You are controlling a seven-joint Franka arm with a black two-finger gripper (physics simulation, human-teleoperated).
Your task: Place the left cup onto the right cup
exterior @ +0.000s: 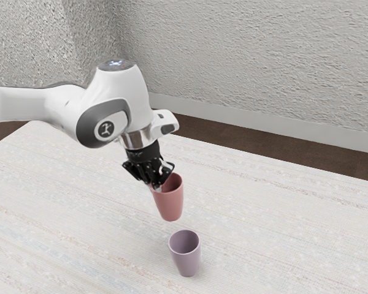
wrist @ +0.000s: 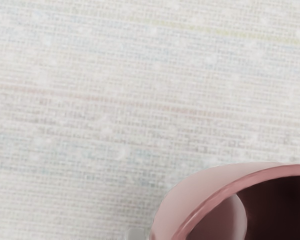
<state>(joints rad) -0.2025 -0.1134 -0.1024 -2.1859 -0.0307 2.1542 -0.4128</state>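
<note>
A pink cup point(exterior: 170, 198) hangs in the air above the table, tilted slightly, with my black gripper point(exterior: 156, 176) shut on its rim. In the wrist view the pink cup point(wrist: 200, 205) shows as a large curved rim and dark inside, close under my hand. A lilac cup point(exterior: 185, 252) stands upright on the table, just below the pink cup and a little toward the exterior view's right. A gap of air separates the two cups.
The pale woven tabletop point(exterior: 282, 208) spreads wide on all sides of the cups. A textured grey wall point(exterior: 264, 55) and a dark floor strip point(exterior: 282, 144) lie behind the table's far edge.
</note>
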